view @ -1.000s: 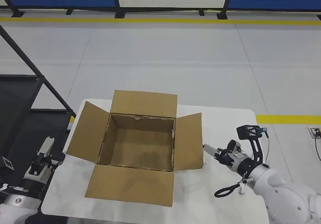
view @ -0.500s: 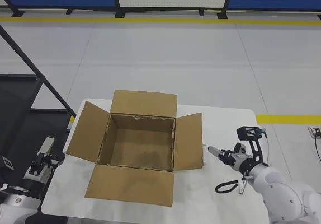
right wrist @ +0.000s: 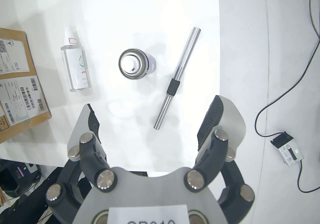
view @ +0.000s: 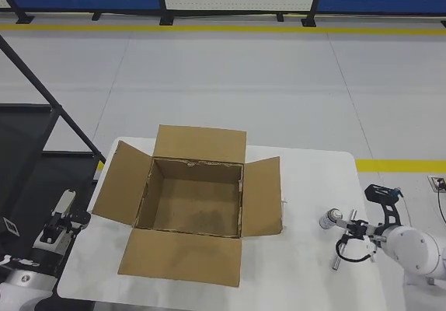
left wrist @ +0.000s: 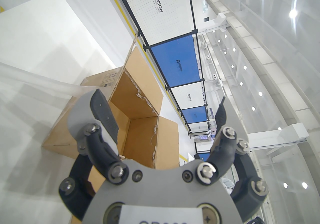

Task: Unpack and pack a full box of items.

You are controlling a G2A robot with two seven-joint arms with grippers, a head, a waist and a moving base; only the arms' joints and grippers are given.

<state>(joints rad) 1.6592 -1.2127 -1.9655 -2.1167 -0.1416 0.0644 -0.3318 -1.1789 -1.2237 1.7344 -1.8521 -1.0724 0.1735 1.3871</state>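
An open cardboard box [view: 196, 206] stands mid-table with all flaps out and nothing visible inside. To its right lie a clear spray bottle [right wrist: 75, 67], an upright metal can [right wrist: 135, 63] and a silver rod with a black band [right wrist: 178, 77]. The can [view: 329, 221] stands free on the white top. My right gripper [right wrist: 153, 104] hangs open above the table's near right part, just short of the rod's near end, holding nothing. That gripper [view: 357, 242] sits right of the can. My left gripper [left wrist: 160, 99] is open and empty, off the table's left side, facing the box [left wrist: 140, 115].
The white table [view: 316, 175] ends close to the right of the rod; beyond it is grey floor with a black cable [right wrist: 307, 64] and a small plug box [right wrist: 287, 150]. A black frame [view: 21, 85] stands at the left.
My right arm has drawn back to the right, away from the box's right flap, leaving the can and spray bottle uncovered on the table. The left arm has not moved.
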